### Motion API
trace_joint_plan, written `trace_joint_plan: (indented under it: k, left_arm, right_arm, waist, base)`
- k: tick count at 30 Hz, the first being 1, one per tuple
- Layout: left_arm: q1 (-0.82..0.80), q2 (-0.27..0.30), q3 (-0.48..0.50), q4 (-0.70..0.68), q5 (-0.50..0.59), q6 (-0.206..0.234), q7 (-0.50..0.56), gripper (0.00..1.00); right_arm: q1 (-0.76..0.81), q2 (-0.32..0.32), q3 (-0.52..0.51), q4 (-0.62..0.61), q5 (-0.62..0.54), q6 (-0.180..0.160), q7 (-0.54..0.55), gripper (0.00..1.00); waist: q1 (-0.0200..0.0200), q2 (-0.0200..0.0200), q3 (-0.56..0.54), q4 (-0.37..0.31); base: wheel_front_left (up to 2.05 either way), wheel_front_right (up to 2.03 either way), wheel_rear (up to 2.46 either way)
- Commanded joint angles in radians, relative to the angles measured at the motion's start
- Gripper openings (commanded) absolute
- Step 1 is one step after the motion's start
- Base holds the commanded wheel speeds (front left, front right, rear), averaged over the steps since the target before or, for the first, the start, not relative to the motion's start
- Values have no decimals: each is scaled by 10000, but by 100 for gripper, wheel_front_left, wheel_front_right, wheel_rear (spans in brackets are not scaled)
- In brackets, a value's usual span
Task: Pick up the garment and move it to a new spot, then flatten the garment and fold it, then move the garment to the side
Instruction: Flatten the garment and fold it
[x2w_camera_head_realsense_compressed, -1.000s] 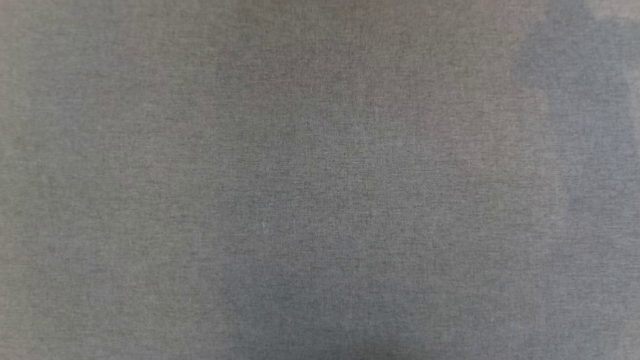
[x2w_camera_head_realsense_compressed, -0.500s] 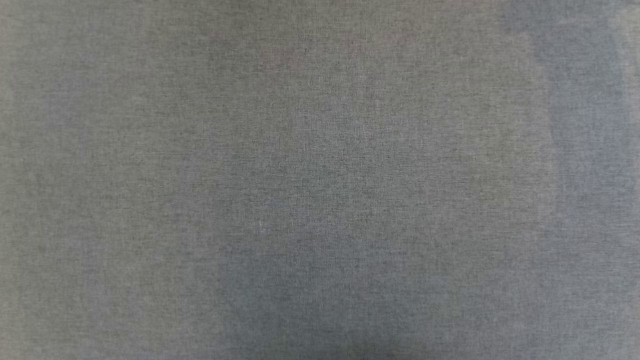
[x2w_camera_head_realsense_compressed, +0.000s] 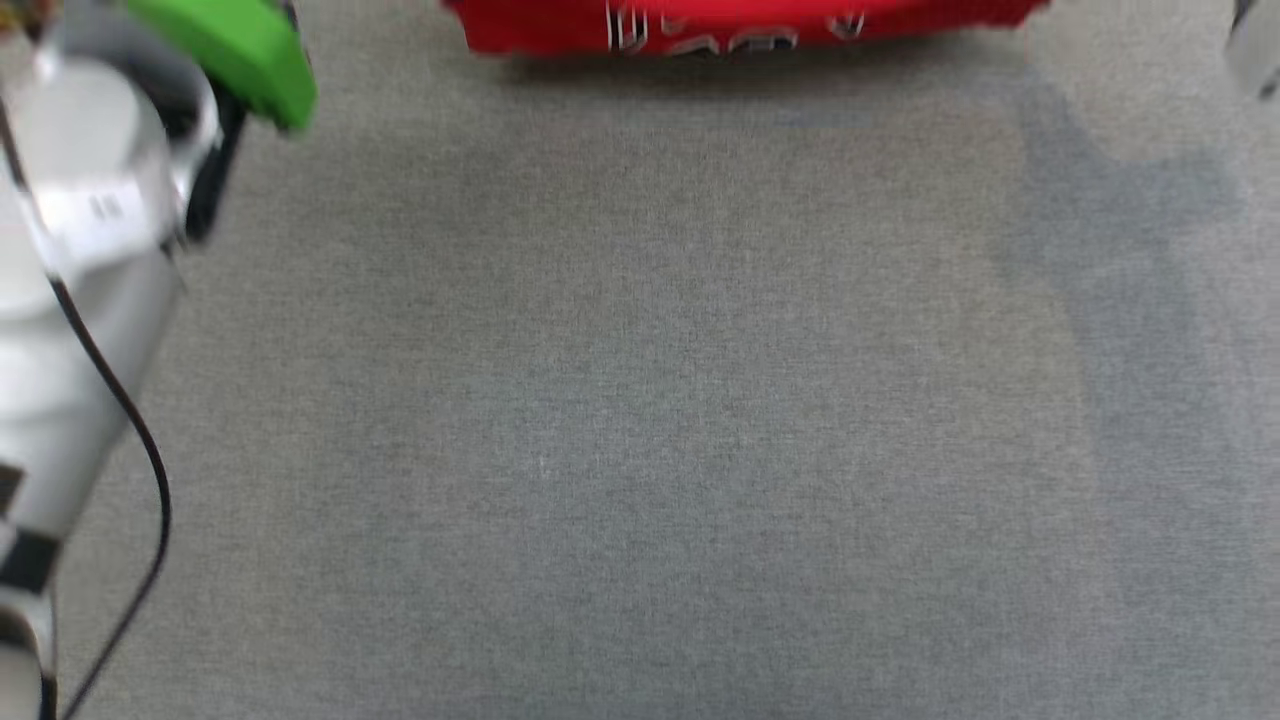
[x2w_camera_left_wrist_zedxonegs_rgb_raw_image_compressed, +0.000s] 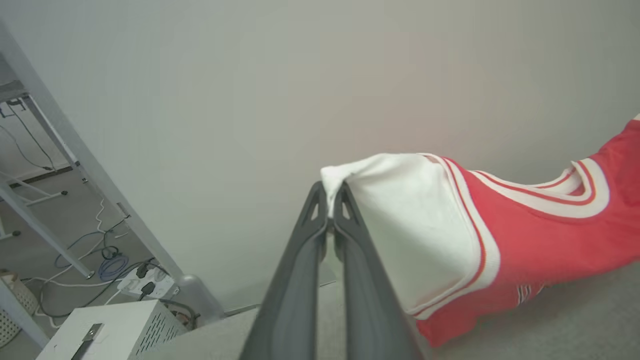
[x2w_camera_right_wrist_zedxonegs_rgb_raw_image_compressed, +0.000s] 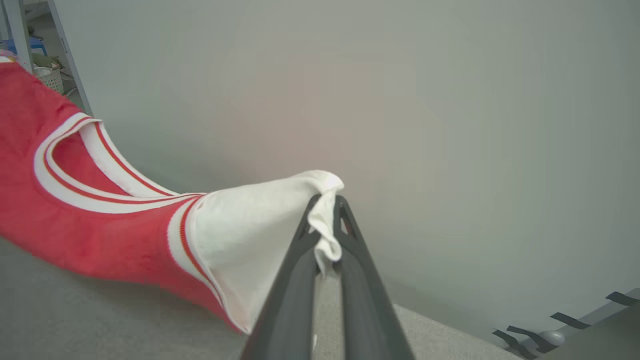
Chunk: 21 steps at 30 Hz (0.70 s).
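**red jersey T-shirt (x2w_camera_head_realsense_compressed: 740, 22) held up at both ends**

So the left gripper (x2w_camera_left_wrist_zedxonegs_rgb_raw_image_compressed: 330, 192) has its fingers pinched nearly together on the tip of one white sleeve (x2w_camera_left_wrist_zedxonegs_rgb_raw_image_compressed: 400, 225). The right gripper (x2w_camera_right_wrist_zedxonegs_rgb_raw_image_compressed: 327, 205) is clamped the same way on the other white sleeve (x2w_camera_right_wrist_zedxonegs_rgb_raw_image_compressed: 250, 235), with a bunch of cloth poking out between its fingers. The shirt spans between them, its lower edge at the top of the head view above the grey fabric surface (x2w_camera_head_realsense_compressed: 640, 400). Can't tell if it touches.

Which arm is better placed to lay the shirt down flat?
Neither alone, probably. The left gripper is shut on one white sleeve of the shirt, the right gripper on the other, so both should lower it together.
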Motion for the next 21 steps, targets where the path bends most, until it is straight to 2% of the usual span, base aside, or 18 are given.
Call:
trace_joint_plan:
  k: [1,8,14,21]
  left_arm:
    - [827,166,84,-404,33,222,-55,0]
    - [4418,831,313,-2303,-346,978,-57,0]
    - [6991,1117,155,-3438,-981,1616,-48,0]
    - [9567,1404,126,-4213,-1508,2425,-53,0]
  right_arm:
    - [588,-150,150,-214,218,-7,-126,0]
    - [3158,-704,720,-1137,789,-7,-227,0]
    - [5466,-1060,647,-1630,1191,-7,-228,0]
    - [7861,-1183,166,-1980,1326,-7,-290,0]
  waist:
    - [0,0,-781,4]
    - [0,0,-1831,-96]
    - [0,0,-2591,-71]
    - [0,0,-3194,-65]
  base:
    - [0,0,0]
    - [0,0,0]
    - [0,0,0]
    - [0,0,0]
